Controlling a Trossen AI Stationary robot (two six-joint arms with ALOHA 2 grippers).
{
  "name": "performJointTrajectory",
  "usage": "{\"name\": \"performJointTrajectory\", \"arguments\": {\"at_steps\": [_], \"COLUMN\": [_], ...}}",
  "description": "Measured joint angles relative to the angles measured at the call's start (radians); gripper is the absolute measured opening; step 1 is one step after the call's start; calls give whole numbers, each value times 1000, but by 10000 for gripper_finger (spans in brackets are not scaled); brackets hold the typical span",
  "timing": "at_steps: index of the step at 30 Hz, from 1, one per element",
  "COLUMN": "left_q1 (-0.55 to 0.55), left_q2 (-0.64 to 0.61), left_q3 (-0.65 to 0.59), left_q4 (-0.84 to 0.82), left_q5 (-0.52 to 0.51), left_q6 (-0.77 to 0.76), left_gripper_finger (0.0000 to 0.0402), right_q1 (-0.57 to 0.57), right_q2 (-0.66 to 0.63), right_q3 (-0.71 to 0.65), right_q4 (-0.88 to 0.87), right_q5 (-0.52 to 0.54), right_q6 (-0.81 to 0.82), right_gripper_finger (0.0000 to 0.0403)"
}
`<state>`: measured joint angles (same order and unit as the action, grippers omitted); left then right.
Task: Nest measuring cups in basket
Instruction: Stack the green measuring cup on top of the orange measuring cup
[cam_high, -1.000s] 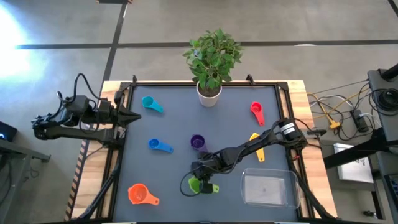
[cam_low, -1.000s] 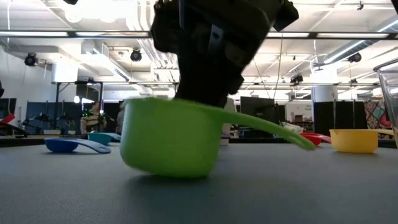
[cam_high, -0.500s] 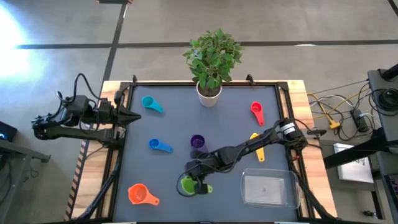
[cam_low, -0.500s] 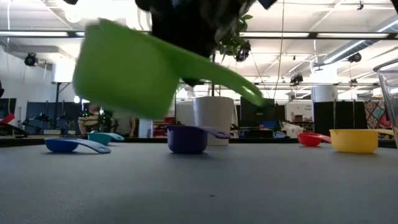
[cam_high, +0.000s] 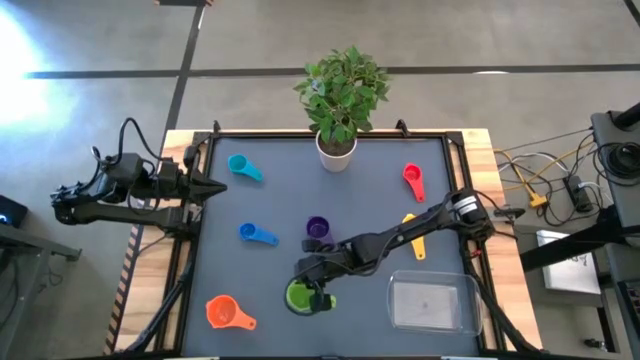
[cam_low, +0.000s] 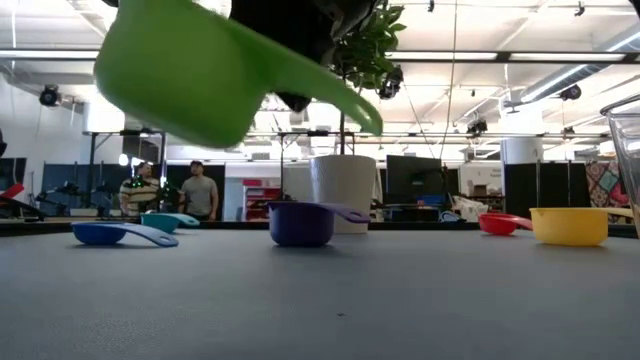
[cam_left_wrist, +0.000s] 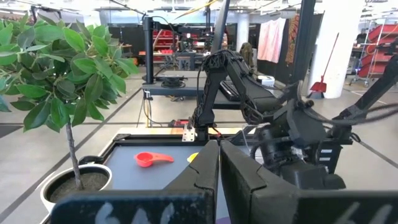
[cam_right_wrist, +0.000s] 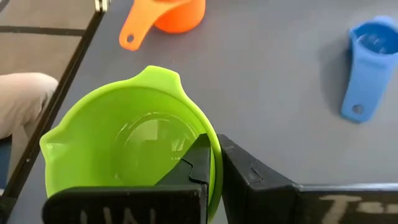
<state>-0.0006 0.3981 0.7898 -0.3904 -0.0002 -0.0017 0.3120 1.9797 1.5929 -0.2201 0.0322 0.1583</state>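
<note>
Near the table's front edge, the right gripper pinches the rim of the green measuring cup, holding it tilted and clear of the grey table. Just right of it lies the clear basket. The purple cup sits just behind the gripper, the blue cup to its left, the orange cup at the front left. The yellow cup rests just behind the basket; farther off rest the red cup and teal cup, either side of the potted plant. At the table's left edge, the left gripper waits with fingers pressed together.
</note>
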Motion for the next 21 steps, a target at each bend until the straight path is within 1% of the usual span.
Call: {"name": "performJointTrajectory", "arguments": {"at_steps": [5, 11, 15, 18, 21], "left_q1": [0, 0, 0, -1, -5], "left_q2": [0, 8, 43, 89, 126], "left_q3": [0, 0, -17, -19, -19], "left_q4": [0, 8, -4, -16, -21], "left_q5": [0, -14, -14, -24, -65], "left_q6": [0, -16, -117, -129, -124], "left_gripper_finger": [0, 0, 0, 0, 0], "right_q1": [-3, -22, -34, -42, -48], "right_q2": [-27, -46, -50, -53, -55], "right_q3": [-1, -3, -4, -5, -5], "right_q4": [12, 41, 44, 47, 51], "right_q5": [40, 47, 48, 48, 55], "right_q6": [-35, -59, -69, -70, -70], "right_gripper_finger": [9, 9, 9, 9, 9]}}
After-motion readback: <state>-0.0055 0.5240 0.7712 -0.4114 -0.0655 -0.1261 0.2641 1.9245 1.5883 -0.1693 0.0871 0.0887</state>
